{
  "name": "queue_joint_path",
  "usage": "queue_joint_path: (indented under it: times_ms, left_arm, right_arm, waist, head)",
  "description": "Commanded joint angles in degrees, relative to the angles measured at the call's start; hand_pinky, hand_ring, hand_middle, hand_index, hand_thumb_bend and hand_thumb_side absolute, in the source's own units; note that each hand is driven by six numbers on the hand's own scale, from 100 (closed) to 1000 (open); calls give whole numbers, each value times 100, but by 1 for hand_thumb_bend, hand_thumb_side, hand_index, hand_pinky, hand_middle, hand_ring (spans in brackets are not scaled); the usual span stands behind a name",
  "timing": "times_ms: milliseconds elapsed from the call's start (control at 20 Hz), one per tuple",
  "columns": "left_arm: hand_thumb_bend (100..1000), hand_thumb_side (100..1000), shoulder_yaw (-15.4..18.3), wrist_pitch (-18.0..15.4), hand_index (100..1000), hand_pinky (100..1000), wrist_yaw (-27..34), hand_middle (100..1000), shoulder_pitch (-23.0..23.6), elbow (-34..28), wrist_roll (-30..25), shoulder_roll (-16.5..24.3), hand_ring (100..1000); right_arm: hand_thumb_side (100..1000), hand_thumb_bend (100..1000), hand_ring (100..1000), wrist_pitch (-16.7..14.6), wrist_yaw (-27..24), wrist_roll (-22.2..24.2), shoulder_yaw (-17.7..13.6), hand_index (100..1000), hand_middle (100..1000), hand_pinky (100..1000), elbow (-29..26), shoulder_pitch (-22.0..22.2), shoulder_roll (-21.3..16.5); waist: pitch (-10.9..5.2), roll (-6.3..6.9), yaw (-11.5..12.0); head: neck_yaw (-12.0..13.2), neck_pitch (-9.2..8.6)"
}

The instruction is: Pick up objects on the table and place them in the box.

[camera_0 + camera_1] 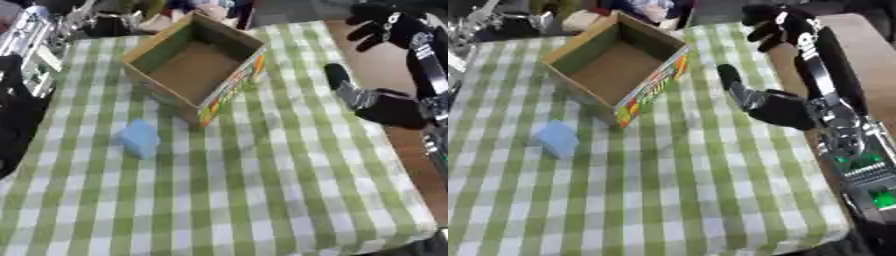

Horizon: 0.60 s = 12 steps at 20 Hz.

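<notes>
The right hand [776,107] is seen over the right side of the table [710,190], above the green-and-white checked cloth, with a finger [730,76] stretched out toward the far side and nothing held in it. The rest of its fingers are spread, and the hand appears released rather than clenched. Its arm [842,145] is brought in from the right edge, and green lights are shown on the forearm in the right eye view. The hand's other dark fingers are seen at the far right corner, past the table's edge.

To the left of the right hand, well apart from it, the box [194,65] is found on the far half of the table. It is an open cardboard box, set askew, with a coloured print on its near wall, and nothing is seen inside it.

Nearer and further left, a light blue block [138,138] is lying on the cloth, near the box's near corner but not touching it.

The left hand is not shown clearly; its silver metal parts are seen at the far left corner, and a dark shape [13,115] at the left edge.
</notes>
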Motion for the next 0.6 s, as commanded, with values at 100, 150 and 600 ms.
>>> queue_joint_path:
  times_ms: [100, 150, 600]
  left_arm:
    - [464, 402, -4, -69, 846, 687, -400, 752, -240, 397, -253, -176, 727]
    - [545, 473, -7, -84, 894, 706, -501, 797, -246, 435, -319, -197, 762]
    - [620, 563, 70, -453, 875, 704, -589, 764, 57, -249, -437, 172, 732]
  right_arm:
    - [382, 299, 666, -17, -57, 55, -4, 853, 714, 580, -61, -109, -16]
    - [382, 298, 665, -17, -58, 59, -5, 853, 712, 579, -61, -107, -15]
    - [382, 297, 664, -12, -43, 34, -45, 852, 710, 578, -42, -69, -30]
  waist:
    - [-82, -20, -46]
    - [-79, -20, -57]
    - [-45, 24, 32]
  head:
    - [48, -66]
    - [53, -67]
    - [-36, -81]
